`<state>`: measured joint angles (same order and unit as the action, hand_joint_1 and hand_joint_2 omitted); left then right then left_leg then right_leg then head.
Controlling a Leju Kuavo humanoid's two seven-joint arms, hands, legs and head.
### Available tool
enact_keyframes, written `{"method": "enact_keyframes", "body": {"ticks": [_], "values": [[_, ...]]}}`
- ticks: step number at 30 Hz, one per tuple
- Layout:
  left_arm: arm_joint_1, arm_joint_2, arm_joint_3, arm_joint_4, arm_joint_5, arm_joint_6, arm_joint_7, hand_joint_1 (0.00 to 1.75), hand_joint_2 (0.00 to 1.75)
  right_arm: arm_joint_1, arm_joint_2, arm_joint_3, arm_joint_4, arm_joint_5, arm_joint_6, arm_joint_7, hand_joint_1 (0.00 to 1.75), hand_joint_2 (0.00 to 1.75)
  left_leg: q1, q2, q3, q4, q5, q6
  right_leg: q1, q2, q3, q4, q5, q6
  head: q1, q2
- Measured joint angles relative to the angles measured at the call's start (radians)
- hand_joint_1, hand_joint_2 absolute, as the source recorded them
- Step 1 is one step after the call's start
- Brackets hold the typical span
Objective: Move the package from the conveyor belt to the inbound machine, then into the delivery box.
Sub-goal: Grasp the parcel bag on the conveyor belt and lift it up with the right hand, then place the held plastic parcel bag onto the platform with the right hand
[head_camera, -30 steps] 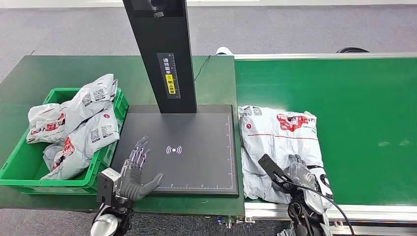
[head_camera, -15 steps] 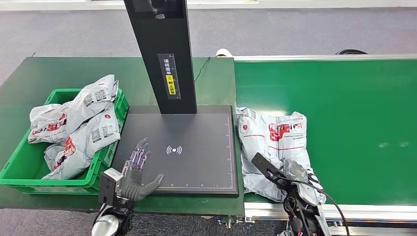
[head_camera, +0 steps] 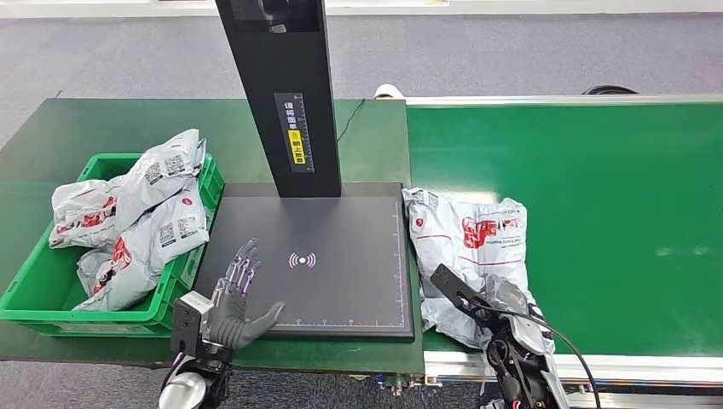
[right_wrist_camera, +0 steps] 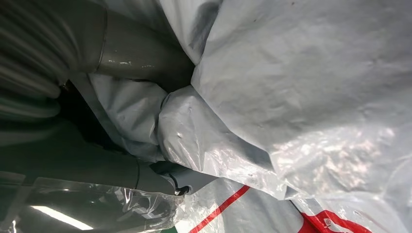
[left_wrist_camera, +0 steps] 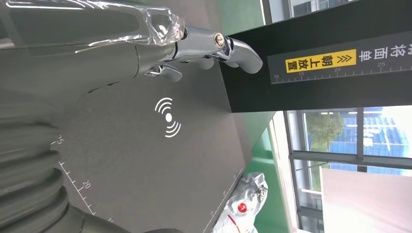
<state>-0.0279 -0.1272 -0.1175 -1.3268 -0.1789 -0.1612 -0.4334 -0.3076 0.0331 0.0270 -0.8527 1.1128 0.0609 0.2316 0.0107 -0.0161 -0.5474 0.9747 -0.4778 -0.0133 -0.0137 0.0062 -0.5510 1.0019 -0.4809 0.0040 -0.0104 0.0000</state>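
Here, crinkled grey plastic package (head_camera: 467, 247) on smooth green conveyor belt (head_camera: 614, 196), right hand (head_camera: 511, 308) gripping it, left hand (head_camera: 234, 294) spread.

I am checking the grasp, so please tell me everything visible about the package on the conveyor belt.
The package is a grey plastic mailer bag with red printing and a small red dot, soft and crumpled. It lies on the green conveyor belt, its left edge beside the black inbound machine. The right hand grips its near end, bunching the film between thumb and fingers.

I see grey carpet floor (head_camera: 511, 51) | green table (head_camera: 102, 128) | tall windows (left_wrist_camera: 340, 141), daylight, buildings outside
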Motion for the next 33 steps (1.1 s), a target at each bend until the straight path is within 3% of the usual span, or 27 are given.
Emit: {"method": "enact_keyframes", "body": {"ticks": [20, 22, 24, 26, 28, 30, 33], "values": [[0.001, 0.0, 0.0, 0.0, 0.007, 0.002, -0.01, 0.0, 1.75, 0.002, 0.011, 0.008, 0.002, -0.017, -0.013, -0.017, 1.75, 1.75, 0.0, 0.0, 0.0, 0.0, 0.0, 0.0, 0.0, 0.0, 0.001, 0.0, 0.0, 0.0, 0.0, 0.0], [0.007, 0.0, 0.001, -0.004, 0.041, 0.004, -0.047, 0.0, 1.75, 0.026, 0.034, -0.018, -0.043, -0.124, -0.097, -0.112, 1.75, 1.75, 0.0, 0.0, -0.001, 0.0, 0.0, 0.0, 0.0, 0.0, 0.0, 0.0, 0.0, 0.0, 0.001, 0.0], [0.02, 0.003, 0.004, -0.017, 0.086, 0.0, -0.083, 0.0, 1.75, 0.074, 0.063, -0.059, -0.154, -0.387, -0.235, -0.34, 1.75, 1.75, 0.0, -0.001, -0.005, 0.0, 0.0, 0.0, 0.0, 0.0, -0.003, 0.0, 0.001, 0.0, 0.001, 0.0], [0.032, 0.006, 0.007, -0.033, 0.11, -0.005, -0.092, 0.0, 1.75, 0.109, 0.077, -0.078, -0.284, -0.748, -0.348, -0.627, 1.75, 1.75, 0.0, -0.001, -0.007, 0.0, 0.001, 0.0, 0.0, 0.0, -0.006, 0.0, 0.001, 0.0, 0.001, 0.0], [0.04, 0.009, 0.01, -0.044, 0.12, -0.007, -0.092, 0.0, 1.75, 0.125, 0.084, -0.084, -0.385, -1.033, -0.414, -0.811, 1.75, 1.75, 0.0, 0.0, -0.007, 0.0, 0.0, 0.0, 0.0, 0.0, -0.007, 0.0, 0.001, 0.0, 0.001, 0.0], [0.042, 0.01, 0.012, -0.049, 0.125, -0.011, -0.092, 0.0, 1.75, 0.145, 0.092, -0.09, -0.465, -1.141, -0.462, -0.879, 1.75, 1.75, 0.0, 0.0, -0.007, 0.0, 0.0, 0.0, 0.0, 0.001, -0.007, 0.0, 0.001, 0.0, 0.001, 0.0], [0.038, 0.011, 0.012, -0.05, 0.129, -0.015, -0.092, 0.0, 1.75, 0.18, 0.107, -0.097, -0.572, -1.125, -0.53, -0.921, 1.75, 1.75, 0.0, 0.001, -0.008, 0.0, -0.001, 0.0, 0.0, 0.001, -0.008, 0.0, 0.001, 0.0, 0.001, 0.0]]}}
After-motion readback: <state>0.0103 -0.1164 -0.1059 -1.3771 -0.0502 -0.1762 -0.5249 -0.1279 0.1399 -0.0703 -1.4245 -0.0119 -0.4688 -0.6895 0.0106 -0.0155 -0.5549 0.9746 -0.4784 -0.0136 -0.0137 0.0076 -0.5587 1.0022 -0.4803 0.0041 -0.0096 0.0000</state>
